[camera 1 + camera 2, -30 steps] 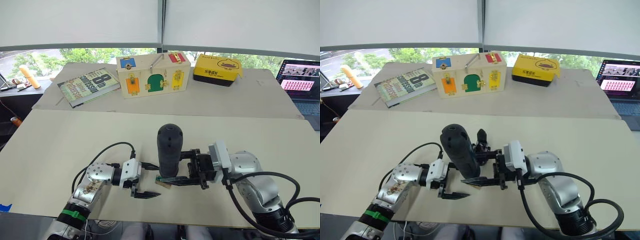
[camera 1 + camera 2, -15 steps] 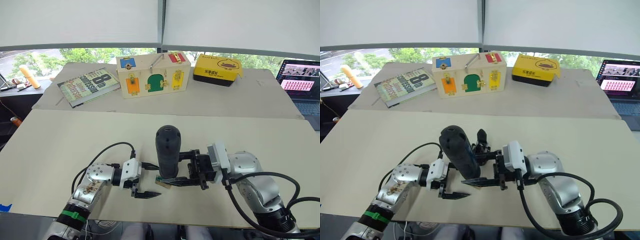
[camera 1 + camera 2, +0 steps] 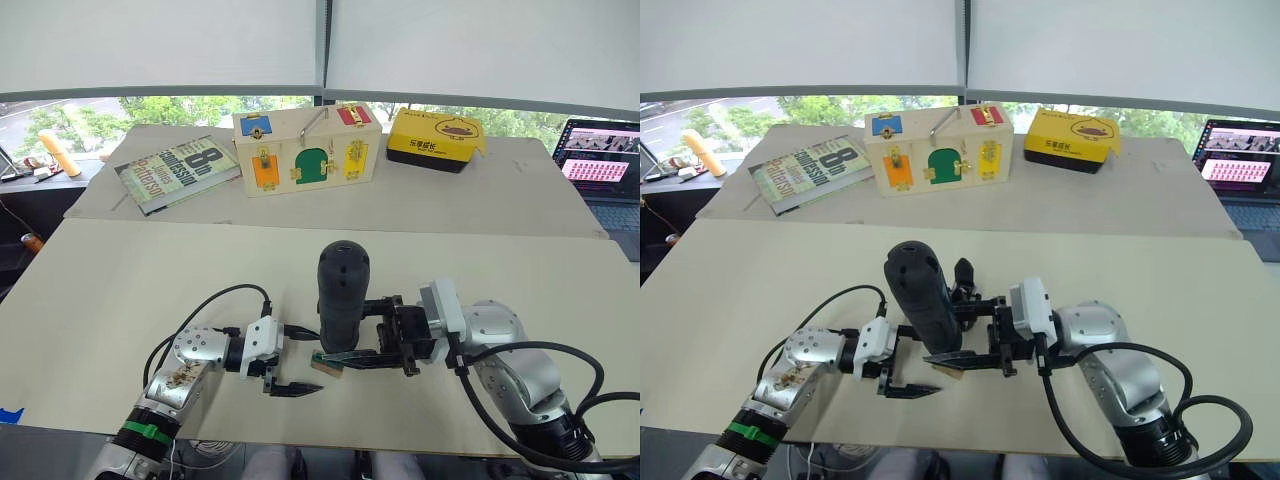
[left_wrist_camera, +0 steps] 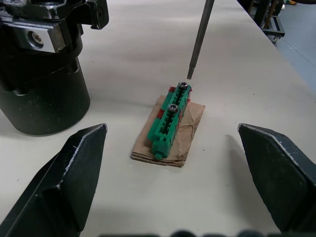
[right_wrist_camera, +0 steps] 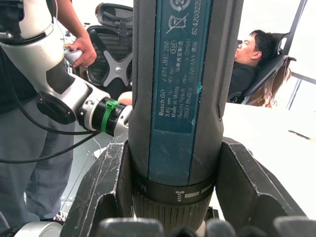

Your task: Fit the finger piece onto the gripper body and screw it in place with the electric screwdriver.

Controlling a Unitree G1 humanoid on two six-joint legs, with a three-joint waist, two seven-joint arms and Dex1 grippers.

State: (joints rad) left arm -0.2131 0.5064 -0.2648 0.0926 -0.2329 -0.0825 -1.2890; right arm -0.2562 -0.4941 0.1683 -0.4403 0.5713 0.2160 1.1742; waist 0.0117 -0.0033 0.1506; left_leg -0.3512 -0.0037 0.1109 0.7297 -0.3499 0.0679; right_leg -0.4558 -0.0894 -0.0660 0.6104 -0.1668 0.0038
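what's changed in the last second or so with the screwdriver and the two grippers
Little. The right gripper, still shut on the electric screwdriver, nudged it slightly toward the robot's right; its bit sits at the end screw of the green block. The left gripper stays open around that block, and the gripper body has not moved.

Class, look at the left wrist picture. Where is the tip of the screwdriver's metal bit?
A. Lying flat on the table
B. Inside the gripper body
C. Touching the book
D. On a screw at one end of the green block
D: the electric screwdriver bit meets the end screw of the green block.
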